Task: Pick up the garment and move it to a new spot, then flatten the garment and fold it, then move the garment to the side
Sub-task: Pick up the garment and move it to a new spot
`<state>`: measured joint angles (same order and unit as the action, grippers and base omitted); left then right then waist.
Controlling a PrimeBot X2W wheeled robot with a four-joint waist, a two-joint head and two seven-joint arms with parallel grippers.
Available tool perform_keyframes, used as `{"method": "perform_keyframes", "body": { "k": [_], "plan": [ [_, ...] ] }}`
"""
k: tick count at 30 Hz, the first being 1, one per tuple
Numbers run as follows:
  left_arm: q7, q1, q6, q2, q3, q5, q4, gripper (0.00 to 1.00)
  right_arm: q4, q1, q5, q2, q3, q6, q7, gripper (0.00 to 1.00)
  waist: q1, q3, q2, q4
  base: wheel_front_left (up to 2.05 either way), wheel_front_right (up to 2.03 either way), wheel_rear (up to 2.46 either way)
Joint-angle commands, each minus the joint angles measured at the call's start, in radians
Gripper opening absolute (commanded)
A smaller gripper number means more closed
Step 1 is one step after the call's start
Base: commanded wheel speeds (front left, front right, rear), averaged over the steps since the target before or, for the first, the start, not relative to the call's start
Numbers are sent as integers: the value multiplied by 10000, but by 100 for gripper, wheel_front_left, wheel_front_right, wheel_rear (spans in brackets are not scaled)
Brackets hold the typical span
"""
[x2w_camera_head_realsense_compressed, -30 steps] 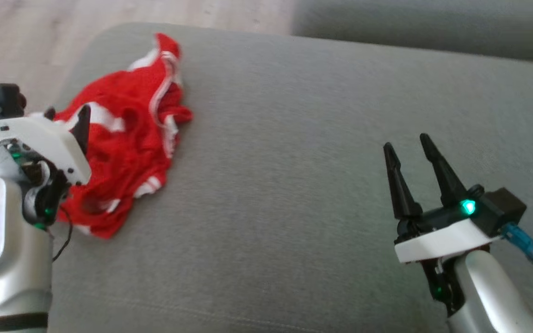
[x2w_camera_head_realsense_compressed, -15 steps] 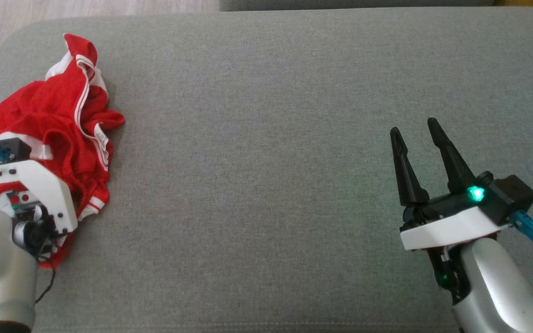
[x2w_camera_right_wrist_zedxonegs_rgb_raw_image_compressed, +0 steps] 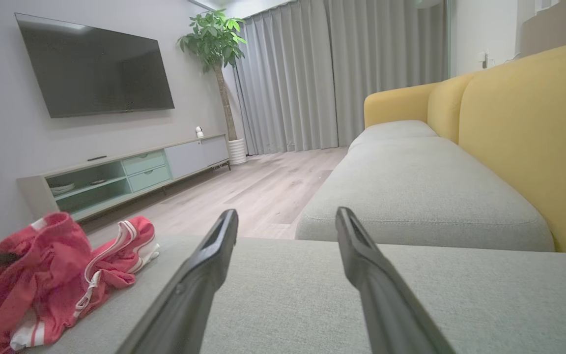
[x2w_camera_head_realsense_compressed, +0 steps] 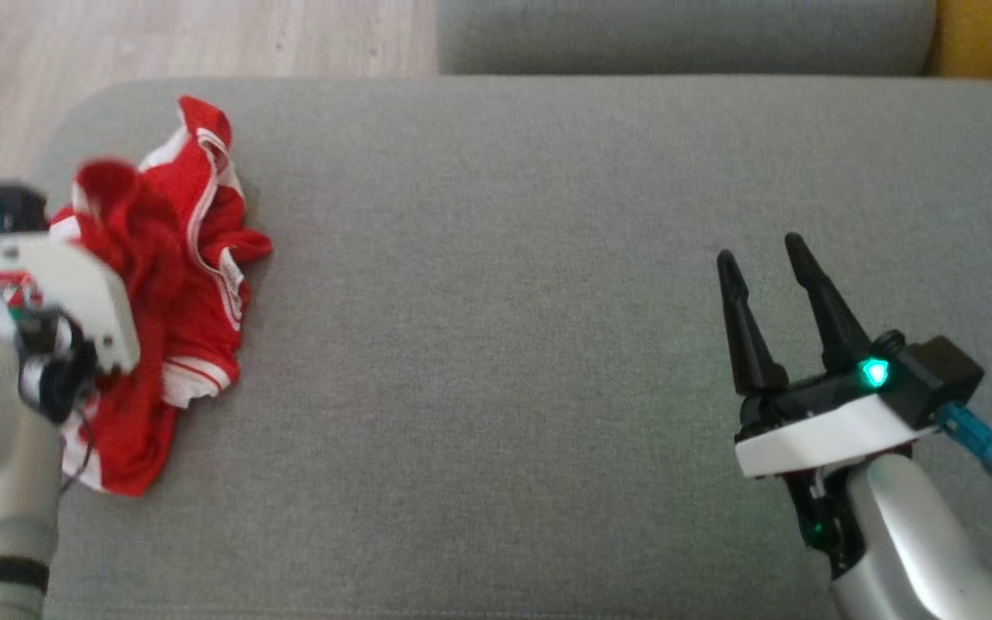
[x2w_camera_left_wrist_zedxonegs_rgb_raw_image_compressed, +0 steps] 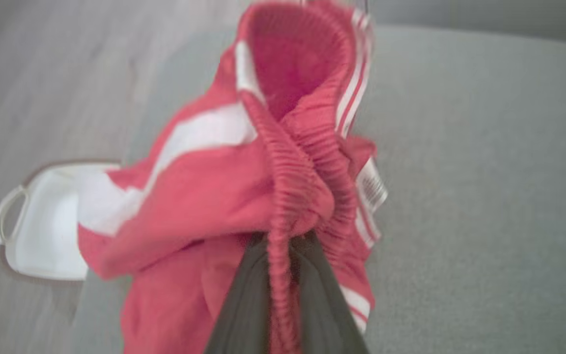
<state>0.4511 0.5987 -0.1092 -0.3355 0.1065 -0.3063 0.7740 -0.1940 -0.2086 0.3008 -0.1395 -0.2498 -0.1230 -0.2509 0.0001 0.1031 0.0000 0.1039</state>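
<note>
Garment (x2w_camera_left_wrist_zedxonegs_rgb_raw_image_compressed: 204, 196) is pinched tight in left pincer (x2w_camera_left_wrist_zedxonegs_rgb_raw_image_compressed: 284, 242).

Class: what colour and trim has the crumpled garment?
The crumpled fabric garment is red with white stripes, clearest in the head view.

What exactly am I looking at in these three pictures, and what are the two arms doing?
This is a wheeled robot with two arms, working at a grey sofa cushion. One picture looks down from its head; the other two come from cameras on its wrists, looking along the fingers. A crumpled red garment with white stripes lies at the cushion's left end. The left end effector is shut on a ribbed fold of it. The right end effector is open, holding nothing, over bare cushion.
</note>
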Motion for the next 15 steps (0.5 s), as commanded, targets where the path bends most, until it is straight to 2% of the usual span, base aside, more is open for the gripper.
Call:
{"method": "perform_keyframes", "body": {
  "k": [1, 7, 15],
  "plan": [
    [-220, 938, -65, -538, -161, 83, -775, 0, 241, 37, 12, 64, -213, -77, -109, 100, -1, -360, 0, 177, 0, 0, 0],
    [-163, 1542, -159, -300, 460, -56, -2940, 0, 125, 218, -30, 272, -306, -77, -109, 100, -1, -1074, 0, -69, 0, 0, 0],
    [272, 1557, -196, 314, 1122, -846, -6064, 0, 113, 199, -90, 436, -395, -77, -109, 100, -1, -1306, 0, -1262, 0, 0, 0]
  ]
}}
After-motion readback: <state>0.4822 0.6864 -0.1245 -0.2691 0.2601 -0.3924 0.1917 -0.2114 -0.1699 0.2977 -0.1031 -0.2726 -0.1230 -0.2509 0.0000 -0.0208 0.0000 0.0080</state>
